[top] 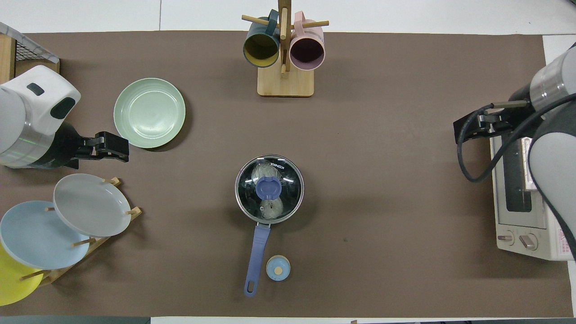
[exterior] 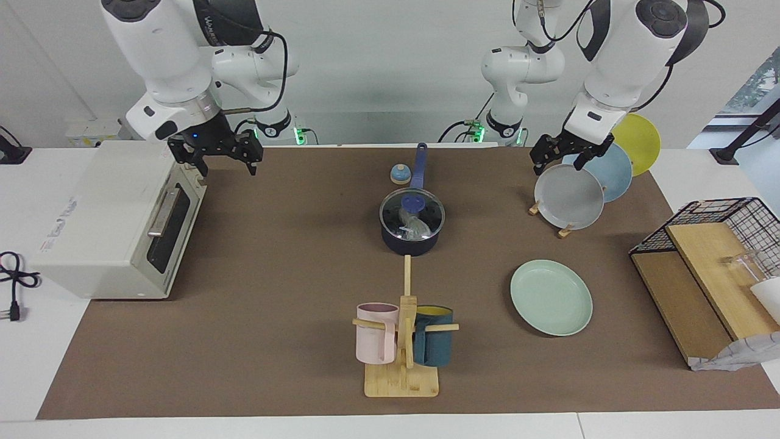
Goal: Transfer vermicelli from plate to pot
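Note:
The dark pot (exterior: 409, 241) with a long blue handle stands mid-table under a glass lid with a blue knob (top: 268, 188). Two whitish vermicelli nests (top: 272, 207) lie inside it and show through the lid, also in the facing view (exterior: 414, 228). The mint-green plate (exterior: 551, 297) is bare, farther from the robots, toward the left arm's end (top: 149, 112). My right gripper (exterior: 226, 167) is open and empty in the air over the toaster oven's corner (top: 470, 128). My left gripper (exterior: 558, 163) is open and empty over the table between the mint-green plate and the grey plate in the rack (top: 113, 147).
A toaster oven (exterior: 116, 219) stands at the right arm's end. A mug rack (exterior: 402, 341) with a pink and a teal mug is farther out than the pot. A dish rack holds grey (exterior: 570, 196), light blue and yellow plates. A small blue round object (exterior: 399, 174) lies beside the pot's handle. A wire basket (exterior: 713, 244) stands at the left arm's end.

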{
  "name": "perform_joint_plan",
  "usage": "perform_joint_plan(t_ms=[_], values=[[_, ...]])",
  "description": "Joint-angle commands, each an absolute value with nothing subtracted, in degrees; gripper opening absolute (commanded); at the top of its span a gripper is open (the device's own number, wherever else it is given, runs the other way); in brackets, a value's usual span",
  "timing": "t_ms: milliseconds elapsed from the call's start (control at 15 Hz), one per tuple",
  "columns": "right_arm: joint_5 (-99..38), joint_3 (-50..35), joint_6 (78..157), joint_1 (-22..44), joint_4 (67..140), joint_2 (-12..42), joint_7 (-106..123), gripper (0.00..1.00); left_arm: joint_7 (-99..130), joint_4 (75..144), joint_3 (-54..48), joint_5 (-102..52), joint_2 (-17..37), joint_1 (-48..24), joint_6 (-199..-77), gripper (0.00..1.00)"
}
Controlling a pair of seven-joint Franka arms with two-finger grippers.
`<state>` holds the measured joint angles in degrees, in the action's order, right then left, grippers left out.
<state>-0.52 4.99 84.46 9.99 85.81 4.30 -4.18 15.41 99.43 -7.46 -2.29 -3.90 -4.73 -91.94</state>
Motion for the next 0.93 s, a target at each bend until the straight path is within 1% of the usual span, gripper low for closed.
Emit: perform_joint_plan(t_ms=[0,200,333,533,667,867], values=[[-0.4,4.2,84.1,9.4,87.1,3.4,-3.5,1.0,14.6,99.2,-8.1,-2.8,-4.0,-3.7,-91.6,1.0],[-1.0,4.2,84.6,8.0,90.3,2.2,-3.1,1.0,14.7,99.2,-8.1,-2.9,-3.9,-3.6,-91.8,1.0],[-1.0,4.2,84.9,6.9,90.4,2.0,-2.5,1.0,14.7,99.2,-8.1,-3.4,-4.0,-3.6,-91.8,1.0],[-0.3,4.6,83.4,7.4,91.1,0.9,-1.6,1.0,14.6,99.1,-8.0,-4.1,-4.0,-3.5,-91.8,1.0],[2.3,4.6,84.3,8.3,91.1,0.8,-1.5,1.0,14.7,99.1,-8.0,-4.1,-4.0,-3.5,-91.8,1.0],[2.8,4.5,85.4,7.5,91.2,0.9,-1.1,1.0,14.8,99.2,-7.8,-4.0,-4.0,-3.4,-91.8,1.0]])
